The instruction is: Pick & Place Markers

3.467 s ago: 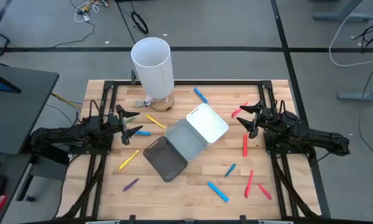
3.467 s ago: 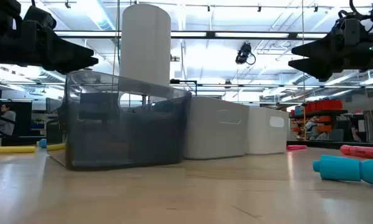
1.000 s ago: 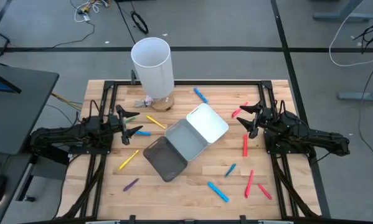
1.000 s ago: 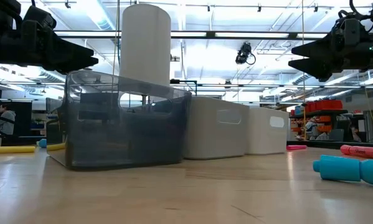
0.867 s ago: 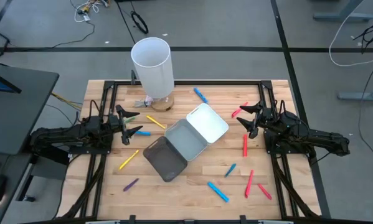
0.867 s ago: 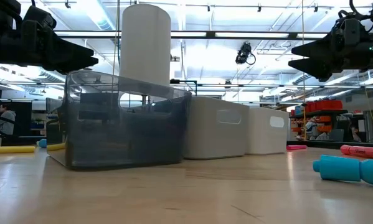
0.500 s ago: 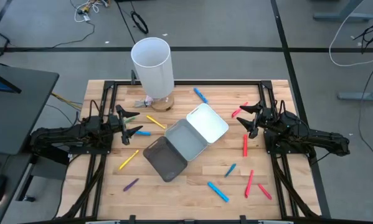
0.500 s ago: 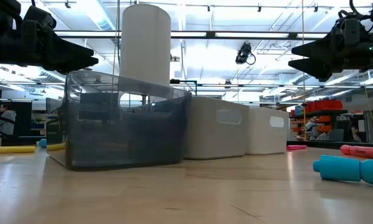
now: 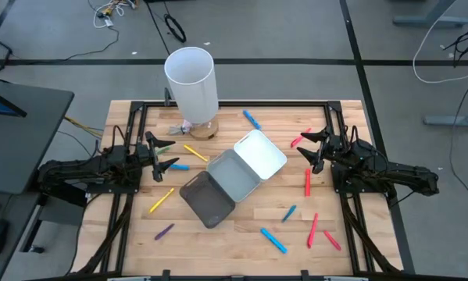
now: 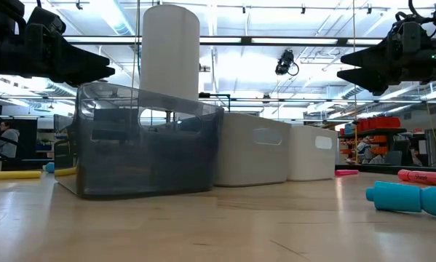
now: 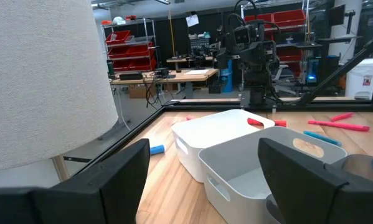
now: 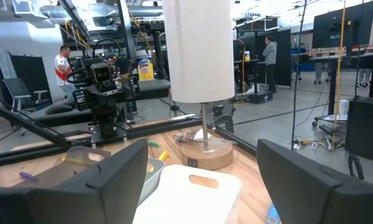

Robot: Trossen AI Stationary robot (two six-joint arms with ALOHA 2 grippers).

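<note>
Nothing moved; markers [image 9: 308, 182] lie scattered.

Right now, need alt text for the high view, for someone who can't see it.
Overhead: three trays, white, grey and dark, sit mid-table with coloured markers scattered around them on the wood. The left gripper and right gripper wait open at opposite sides, holding nothing; a tall white cylinder stands at the far edge.

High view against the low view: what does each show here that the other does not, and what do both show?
Only the high view shows the purple marker near the front edge, the yellow marker beside the dark tray, and both whole arms. Only the low view shows the room behind the table with its ceiling lights. Both show the tall white cylinder, the grey tray, the white tray, and the open left gripper and right gripper held off the table.
</note>
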